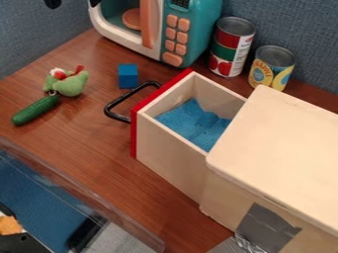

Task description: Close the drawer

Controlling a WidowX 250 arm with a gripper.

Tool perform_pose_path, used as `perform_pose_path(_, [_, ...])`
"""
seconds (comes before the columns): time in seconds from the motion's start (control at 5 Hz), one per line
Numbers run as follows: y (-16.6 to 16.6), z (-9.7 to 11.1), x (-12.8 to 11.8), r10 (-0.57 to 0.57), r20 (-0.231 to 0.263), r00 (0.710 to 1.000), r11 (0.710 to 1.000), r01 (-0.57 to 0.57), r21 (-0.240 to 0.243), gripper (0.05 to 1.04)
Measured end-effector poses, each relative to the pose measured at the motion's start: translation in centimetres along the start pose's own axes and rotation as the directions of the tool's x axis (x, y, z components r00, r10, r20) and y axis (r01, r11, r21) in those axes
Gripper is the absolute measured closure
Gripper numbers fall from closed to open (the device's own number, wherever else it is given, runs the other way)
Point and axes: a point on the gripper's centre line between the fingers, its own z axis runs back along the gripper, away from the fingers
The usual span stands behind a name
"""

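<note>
Camera view: drawer open, out of pale box, red front and black handle facing upper left. Blue cloth lying inside. Behind, toy microwave, orange disc within. Two cans upright on the surface to its right, contents hidden. Blue block near handle. End effector at top edge, upper left, tips spread wide

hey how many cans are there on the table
2. One, with a red and green label, stands beside the toy microwave; the yellow-labeled one stands just right of it in the picture.
</note>
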Motion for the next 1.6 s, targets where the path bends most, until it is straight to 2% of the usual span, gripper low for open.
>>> perform_pose_path(0.2, [0.2, -1.3, 0.1, -0.001, -0.039, 0.999, 1.0, 0.001, -0.003, 0.083])
perform_pose_path(0.4, [0.9, -1.7, 0.3, -0.101, -0.042, 0.994, 0.994, 0.103, 0.033, 0.084])
perform_pose_path(0.6, [1.7, -2.9, 0.4, -0.304, -0.095, 0.948, 0.95, 0.31, 0.048, 0.084])
perform_pose_path(0.8, [1.8, -4.2, 0.1, -0.523, -0.142, 0.84, 0.84, 0.537, 0.078, 0.084])
perform_pose_path(1.0, [1.9, -5.3, -0.1, -0.71, -0.175, 0.682, 0.685, 0.727, 0.055, 0.083])
perform_pose_path(1.2, [0.9, -7.0, -0.4, -0.84, -0.248, 0.483, 0.484, 0.873, 0.061, 0.083])
perform_pose_path(1.4, [-0.3, -7.4, 0.3, -0.911, -0.33, 0.249, 0.237, 0.968, 0.078, 0.084])
perform_pose_path(1.6, [-1.3, -8.1, 0.2, -0.9, -0.436, 0.01, -0.006, 0.999, 0.035, 0.084])
